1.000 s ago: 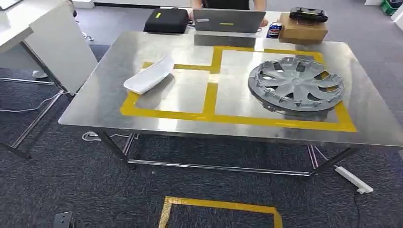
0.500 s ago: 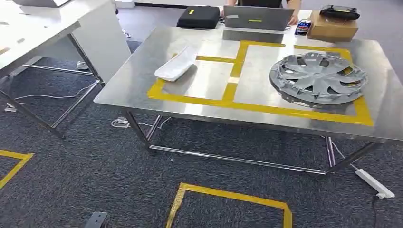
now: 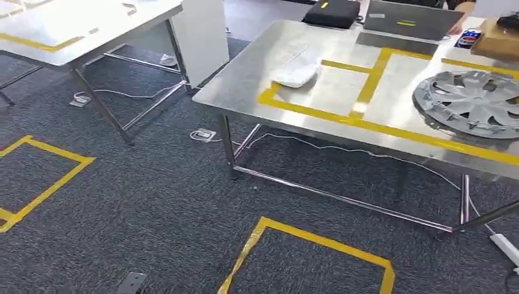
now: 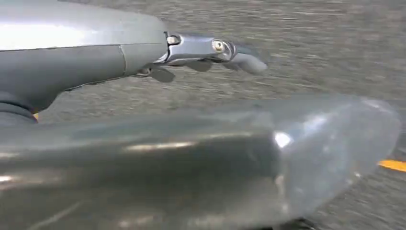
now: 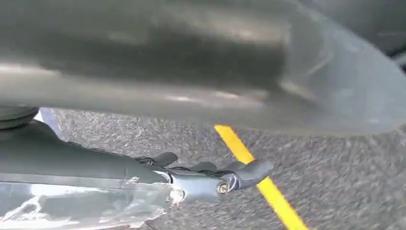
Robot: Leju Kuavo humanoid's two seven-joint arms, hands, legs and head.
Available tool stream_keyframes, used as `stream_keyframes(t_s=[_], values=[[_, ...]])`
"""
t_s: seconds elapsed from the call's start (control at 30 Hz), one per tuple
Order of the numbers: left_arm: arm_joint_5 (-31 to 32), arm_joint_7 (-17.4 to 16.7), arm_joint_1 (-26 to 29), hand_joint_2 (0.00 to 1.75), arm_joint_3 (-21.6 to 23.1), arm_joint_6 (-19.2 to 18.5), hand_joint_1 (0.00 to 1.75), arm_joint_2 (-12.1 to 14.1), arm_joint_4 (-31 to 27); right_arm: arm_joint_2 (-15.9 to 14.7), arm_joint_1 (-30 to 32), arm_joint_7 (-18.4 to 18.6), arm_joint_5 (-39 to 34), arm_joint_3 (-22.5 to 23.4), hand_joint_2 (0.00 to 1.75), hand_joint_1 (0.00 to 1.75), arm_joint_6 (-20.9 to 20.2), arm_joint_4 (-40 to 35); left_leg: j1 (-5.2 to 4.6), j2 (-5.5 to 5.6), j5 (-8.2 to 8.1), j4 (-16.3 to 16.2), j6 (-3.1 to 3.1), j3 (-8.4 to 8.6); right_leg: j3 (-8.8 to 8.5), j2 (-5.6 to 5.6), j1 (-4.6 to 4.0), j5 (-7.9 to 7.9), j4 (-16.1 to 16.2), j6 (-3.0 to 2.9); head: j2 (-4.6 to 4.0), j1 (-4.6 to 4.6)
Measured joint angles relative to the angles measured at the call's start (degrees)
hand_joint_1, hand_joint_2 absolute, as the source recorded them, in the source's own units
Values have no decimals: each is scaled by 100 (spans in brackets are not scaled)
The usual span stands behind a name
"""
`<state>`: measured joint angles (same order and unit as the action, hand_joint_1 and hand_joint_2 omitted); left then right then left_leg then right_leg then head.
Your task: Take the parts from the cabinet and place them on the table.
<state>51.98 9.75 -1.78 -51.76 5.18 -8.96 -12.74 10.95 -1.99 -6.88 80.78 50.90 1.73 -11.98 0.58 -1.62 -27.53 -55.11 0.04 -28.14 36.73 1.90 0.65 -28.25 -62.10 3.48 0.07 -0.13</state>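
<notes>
A white curved part [image 3: 297, 70] lies in the left taped field of the steel table [image 3: 245, 92]. A grey wheel cover [image 3: 471, 101] rests in the right taped field, near the picture's right edge. In the left wrist view my left hand [image 4: 201, 50] hangs over the dark carpet with its fingers stretched out and nothing in them. In the right wrist view my right hand [image 5: 210, 179] hangs the same way, fingers straight and empty, above a yellow floor stripe [image 5: 258, 187].
A white table [image 3: 73, 37] stands at the far left. A laptop [image 3: 407, 24], black bag [image 3: 333, 12], drink can [image 3: 468, 38] and cardboard box [image 3: 499, 37] line the steel table's far edge. Yellow tape squares [image 3: 318, 245] mark the carpet; a power strip [image 3: 505, 245] lies at right.
The camera has swung to the left, so the steel table has slid toward the picture's right and the white table has come into view. The parts on the table have not moved.
</notes>
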Motion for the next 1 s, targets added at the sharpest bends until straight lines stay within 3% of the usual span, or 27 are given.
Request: stream_keyframes(t_s=[0.07, 0.1, 0.13, 0.17, 0.2, 0.23, 0.27, 0.3, 0.33, 0.37, 0.4, 0.43, 0.47, 0.5, 0.53, 0.57, 0.6, 0.63, 0.7, 0.73, 0.77, 0.8, 0.83, 0.87, 0.93, 0.97, 1.0], values=[[6, 0, -58, 0, 28, -15, 0, 9, 0, -2, 24, 0, 6, -2, 0, 0, 0, 7, -31, 170, 139, -6, 49, -170, 214, -164, -13, -601, -871, -11, 0, 0], [13, 0, -61, 0, 33, -17, 0, 9, 2, -4, 13, -2, 7, -4, 0, 0, 0, 11, -52, 248, 210, -10, 52, -260, 268, -180, -24, -729, -1213, -35, 0, 0], [13, 0, -57, 0, 33, -22, 0, 11, 4, -7, 0, -2, 7, -4, 0, 0, 2, 13, -64, 314, 272, -17, 50, -341, 228, -182, -41, -678, -1317, -66, 0, -2], [13, 0, -44, 0, 33, -22, 0, 11, 7, -11, -10, -2, 4, -4, 0, 0, 2, 13, -70, 388, 334, -25, 45, -423, 69, -186, -65, -494, -1190, -102, 0, -2], [15, 0, -36, 0, 33, -20, 0, 11, 11, -13, -12, -2, 6, -7, 0, 0, 2, 13, -70, 460, 393, -31, 37, -498, -203, -219, -82, -266, -842, -141, 0, -4], [17, 0, -38, 0, 33, -22, 0, 11, 13, -15, -11, -2, 7, -7, 0, 0, 2, 13, -70, 550, 457, -31, 22, -562, -569, -322, -90, -78, -320, -185, 0, -2], [18, 0, -48, 0, 35, -20, 0, 4, 15, -22, -16, -2, 4, -7, 0, 0, 4, 13, -62, 619, 517, -33, 4, -607, -924, -592, -89, -71, 200, -230, 0, 0], [22, 0, -61, 0, 37, -20, 0, 2, 13, -28, -24, -7, 7, -7, 0, 0, 4, 13, -86, 680, 571, -43, -31, -659, -1192, -759, -69, -228, 619, -263, 0, -9], [26, 0, -66, 0, 39, -20, 0, 6, 13, -31, -29, -9, 7, -7, 0, 0, 11, 13, -67, 741, 642, -33, -54, -677, -1157, -717, -80, -212, 638, -202, 0, -13], [33, 0, -63, 0, 39, -20, 0, 6, 15, -31, -30, -11, 7, -7, 0, 0, 11, 15, -49, 795, 691, -23, -93, -700, -1100, -670, -95, -200, 647, -207, 0, 9], [33, 0, -40, 0, 37, -20, 0, 6, 18, -31, -42, -9, 4, -7, 0, 0, 11, 15, -40, 870, 749, -7, -146, -724, -1073, -609, -121, -170, 616, -236, 0, 7], [33, 0, -19, 0, 37, -20, 0, 13, 20, -29, -39, -9, 7, -7, 0, 0, 9, 17, -50, 953, 815, 4, -189, -767, -1030, -524, -92, -94, 652, -287, 0, -2], [33, -2, -12, 0, 39, -20, 0, 28, 24, -31, -61, -7, 7, -7, 0, 0, 9, 24, -49, 766, 651, -75, -186, -832, -981, -401, -65, -21, 673, -319, 0, 7], [35, -11, -8, 0, 39, -20, 0, 22, 31, -31, -64, -11, 7, -7, 0, 0, 9, 24, -63, 523, 287, -296, -209, -919, -909, -362, -65, 44, 685, -367, 0, -53], [35, -11, -20, 0, 39, -20, 0, 22, 31, -31, -57, -9, 7, -7, 0, 0, 9, 24, -58, 371, -91, -665, -245, -1034, -845, -267, -70, 110, 683, -374, 0, -85], [39, -11, -42, 0, 42, -20, 0, 15, 33, -31, -42, -9, 7, -7, 0, 0, 9, 26, -42, 290, -409, -1120, -278, -1154, -781, -162, -76, 177, 678, -372, 0, -79], [50, -11, -56, 0, 44, -20, 0, 6, 33, -37, -33, -9, 7, -7, 0, 0, 9, 24, -22, 245, -579, -1534, -311, -1233, -688, -60, -79, 242, 674, -367, 0, -83], [50, -11, -56, 0, 46, -20, 0, 9, 33, -41, -35, -9, 7, -7, 0, 0, 9, 26, 4, 230, -551, -1796, -337, -1240, -595, 39, -79, 304, 660, -360, 0, -81], [50, -11, -48, 0, 63, -20, 0, 11, 33, -46, -49, -9, 7, -7, 0, 0, 9, 24, 66, 207, -128, -1669, -401, -967, -397, 212, -76, 397, 600, -321, 0, -85], [50, -11, -50, 0, 70, -20, 0, 11, 33, -46, -55, -9, 7, -7, 0, 0, 9, 24, 100, 132, 59, -1319, -437, -669, -301, 280, -72, 433, 552, -290, 0, -83], [50, -11, -63, 0, 77, -22, 0, 9, 33, -48, -60, -9, 7, -7, 0, 0, 11, 24, 130, -45, 87, -832, -472, -278, -231, 344, -67, 463, 494, -247, 0, -98], [50, -11, -88, 0, 81, -28, 0, -13, 33, -63, -57, -9, 7, -7, 0, 0, 11, 22, 124, -314, -48, -358, -495, 140, -154, 394, -98, 476, 434, -212, 0, -120], [50, -11, -132, 0, 85, -33, 0, -7, 33, -66, -59, -17, 7, -9, 0, 0, 15, 22, 41, -303, -196, -27, -405, 241, -106, 460, -77, 499, 364, -182, 0, -114], [50, -11, -143, 0, 87, -33, 0, -9, 33, -68, -67, -22, 7, -9, 0, 0, 17, 22, 19, -259, -182, -32, -269, 139, -80, 548, -54, 574, 345, -124, 0, -101], [50, -15, -78, 0, 92, -33, 0, 15, 35, -66, -77, -35, 7, -9, 0, 0, 20, 26, -42, -142, -99, -32, -144, 63, -85, 671, 21, 663, 384, -58, 0, -105], [50, -26, -53, 0, 92, -33, 0, 15, 35, -66, -78, -42, 7, -11, 0, 0, 20, 33, -32, -113, -30, -23, -67, 12, -67, 414, 68, 552, 349, 7, 0, -125], [50, -46, -35, 0, 90, -33, 0, 26, 39, -66, -58, -42, 7, -11, 0, 0, 20, 37, -30, -62, 35, -23, -21, -53, 20, 85, 60, 255, 194, 27, 0, -111]])
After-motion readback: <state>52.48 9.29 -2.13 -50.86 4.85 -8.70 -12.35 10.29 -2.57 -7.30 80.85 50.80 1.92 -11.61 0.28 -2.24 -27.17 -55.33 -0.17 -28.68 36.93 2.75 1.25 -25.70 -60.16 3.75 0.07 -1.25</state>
